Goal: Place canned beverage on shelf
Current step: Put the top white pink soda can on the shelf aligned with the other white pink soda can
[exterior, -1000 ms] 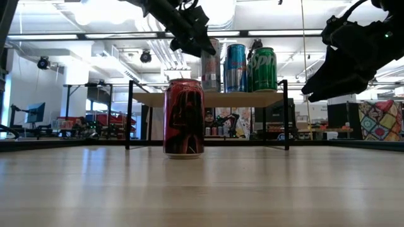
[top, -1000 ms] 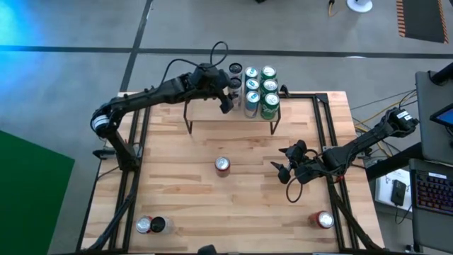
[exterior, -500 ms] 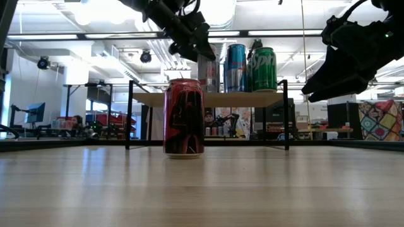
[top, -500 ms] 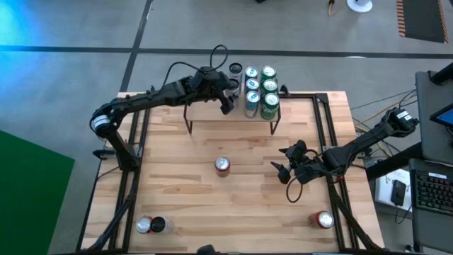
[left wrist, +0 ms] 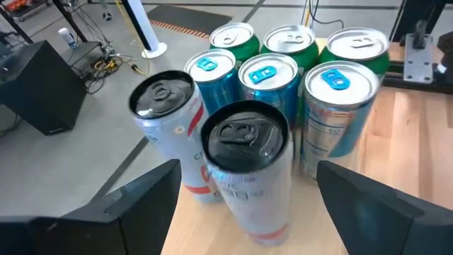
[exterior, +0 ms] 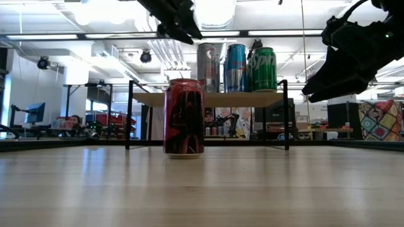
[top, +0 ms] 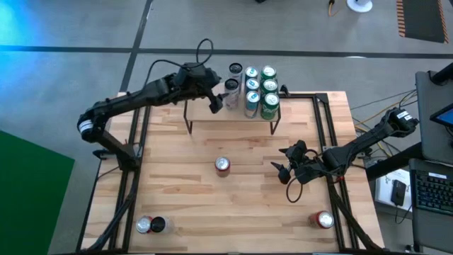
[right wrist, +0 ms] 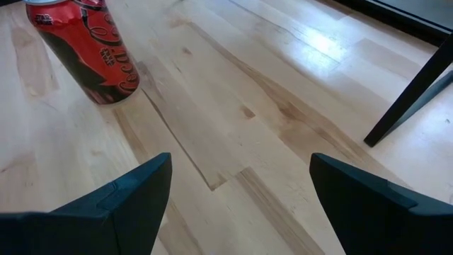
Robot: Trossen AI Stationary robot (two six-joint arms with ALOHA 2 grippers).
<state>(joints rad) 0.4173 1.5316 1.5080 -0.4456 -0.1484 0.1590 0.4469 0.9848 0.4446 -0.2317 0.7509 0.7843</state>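
The shelf [top: 233, 117] [exterior: 208, 99] stands at the table's far edge and carries several upright cans. At the left of that group stands a silver can with a black top [top: 231, 86] [left wrist: 248, 170] [exterior: 206, 67], its base on the board. My left gripper [top: 214, 105] [exterior: 188, 33] [left wrist: 248, 168] hangs open just left of this can and higher, touching nothing. A red can [top: 222, 165] [exterior: 184, 118] [right wrist: 88, 49] stands at the table's middle. My right gripper [top: 283, 171] [right wrist: 241, 205] waits open to the right of it, above the table.
Blue cans [left wrist: 263, 74] and green cans [left wrist: 357, 44] fill the shelf's right part; its left part is bare. Another red can [top: 324, 219] stands near the near right corner. A silver can [top: 144, 225] and a dark one [top: 158, 224] stand at the near left.
My left gripper has drawn back from the silver can toward the table's left edge and risen. The can stays upright on the shelf, now clear of the fingers.
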